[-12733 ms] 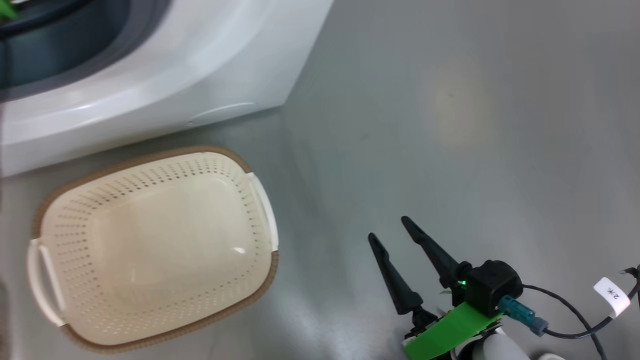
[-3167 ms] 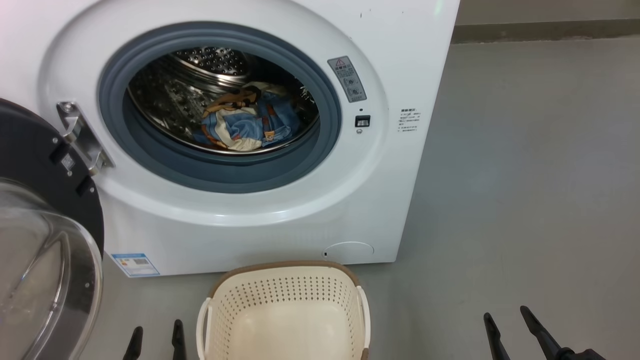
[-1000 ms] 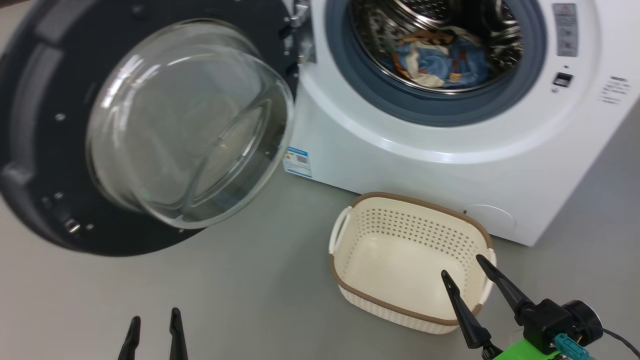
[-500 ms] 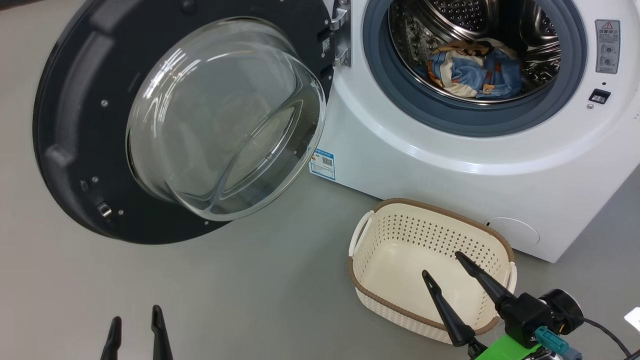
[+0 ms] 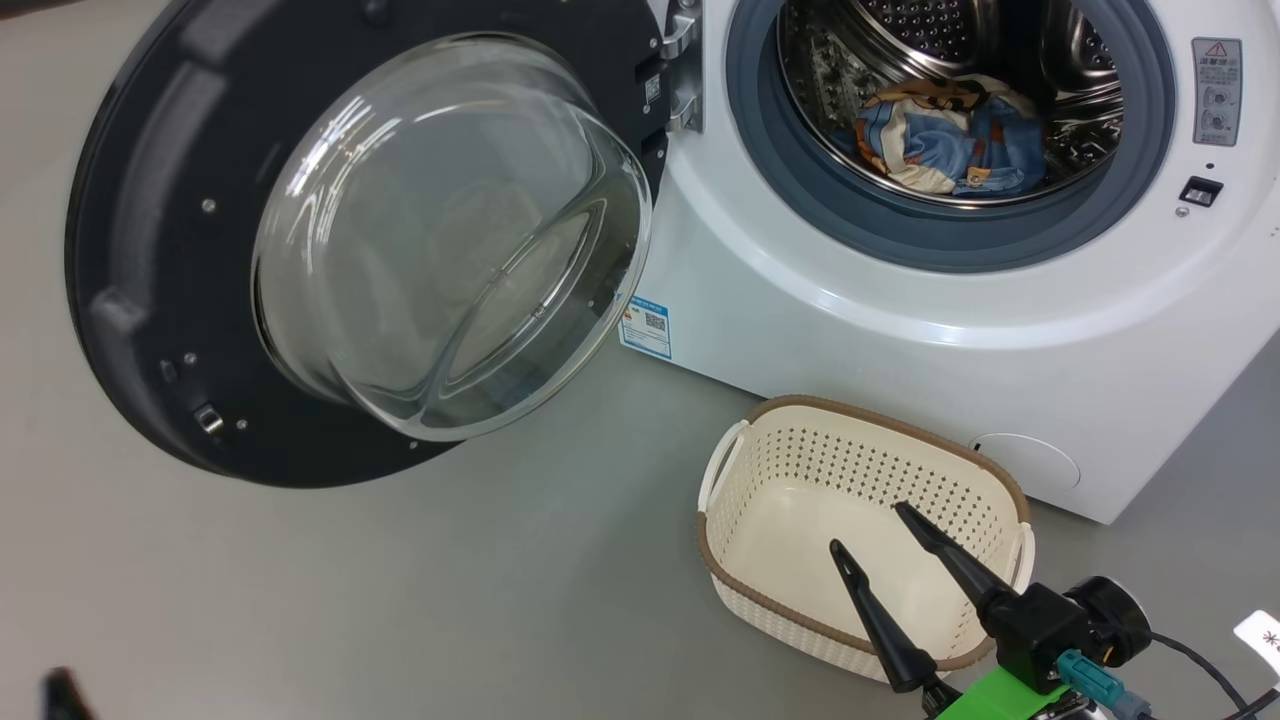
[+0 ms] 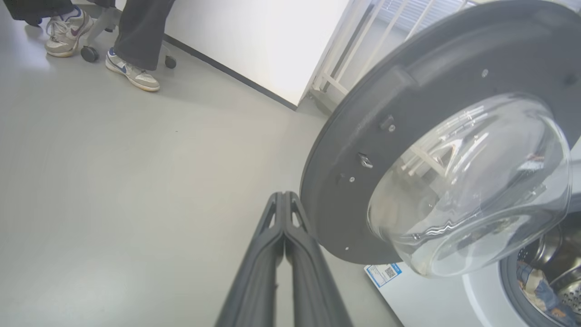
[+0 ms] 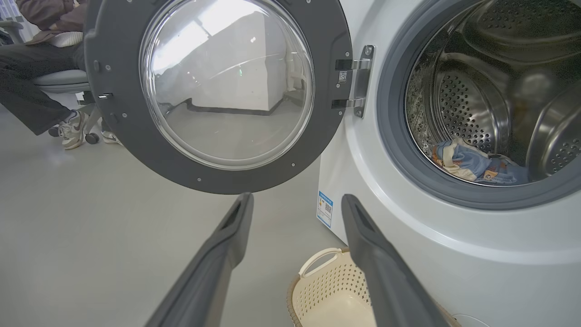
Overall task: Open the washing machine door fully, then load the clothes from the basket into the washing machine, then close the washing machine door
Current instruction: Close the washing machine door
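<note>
The washing machine point(image 5: 900, 330) has its round door point(image 5: 150, 250) swung wide to the left, dark inner face and clear glass bowl toward me. The light blue printed clothes point(image 5: 945, 135) lie inside the steel drum. The cream basket point(image 5: 790, 465) sits on the floor in front of the machine, with nothing in it. My right gripper point(image 5: 866, 526) hovers open over the basket's near right side; in the right wrist view its fingers point(image 7: 297, 199) frame the floor and part of the basket point(image 7: 327, 290). My left gripper point(image 6: 284, 196) is shut on nothing, just below the door's lower edge point(image 6: 363, 136).
Grey floor spreads left of the machine and under the door. A person's feet point(image 6: 131, 75) and chair casters are at the far left, and the person sits on a chair point(image 7: 63, 81) beyond the door. A white wall with a dark skirting stands behind.
My left gripper has shut and moved toward the lower left corner of the head view. My right gripper has shifted slightly left over the basket. The door has not moved.
</note>
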{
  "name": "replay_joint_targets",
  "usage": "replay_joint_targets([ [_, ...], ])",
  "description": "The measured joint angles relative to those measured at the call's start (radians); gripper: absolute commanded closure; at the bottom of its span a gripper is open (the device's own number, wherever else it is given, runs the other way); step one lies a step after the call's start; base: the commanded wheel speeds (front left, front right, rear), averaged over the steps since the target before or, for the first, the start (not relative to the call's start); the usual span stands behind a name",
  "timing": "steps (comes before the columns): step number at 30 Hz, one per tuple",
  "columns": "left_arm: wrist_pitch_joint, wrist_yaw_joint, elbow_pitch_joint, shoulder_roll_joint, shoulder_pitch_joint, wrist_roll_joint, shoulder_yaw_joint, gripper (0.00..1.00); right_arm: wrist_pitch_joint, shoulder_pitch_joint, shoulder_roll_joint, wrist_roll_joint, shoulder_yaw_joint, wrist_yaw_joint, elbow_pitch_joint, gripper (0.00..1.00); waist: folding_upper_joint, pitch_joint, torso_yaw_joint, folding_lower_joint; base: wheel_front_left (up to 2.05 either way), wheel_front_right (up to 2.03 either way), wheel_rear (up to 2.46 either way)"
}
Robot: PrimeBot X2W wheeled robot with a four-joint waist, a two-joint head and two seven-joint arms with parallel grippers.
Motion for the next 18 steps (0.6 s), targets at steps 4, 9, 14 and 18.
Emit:
replay_joint_targets([
  [4,0.0,-0.115,0.08,-0.002,-0.064,-0.108,0.147,1.0,0.0,0.001,0.005,0.0,-0.003,0.0,0.001,0.0,0.0,0.0,-0.002,0.0,0.0,0.0,0.0],
  [9,-0.001,-0.202,0.179,0.0,-0.175,-0.177,0.26,1.0,0.0,0.005,0.006,0.0,-0.004,0.0,0.002,0.0,-0.0001,0.001,-0.005,0.0,0.0,0.0,0.0],
  [14,0.065,-0.232,0.342,0.098,-0.351,-0.393,0.334,1.0,0.0,0.027,0.006,0.0,-0.005,0.0,0.004,0.0,0.0,0.003,-0.008,0.0,0.0,0.0,0.0],
  [18,0.117,-0.233,0.49,0.211,-0.467,-0.483,0.394,1.0,0.0,0.043,0.01,0.0,-0.008,0.0,0.003,0.0,0.0,-0.001,-0.014,0.0,0.0,0.0,0.0],
])
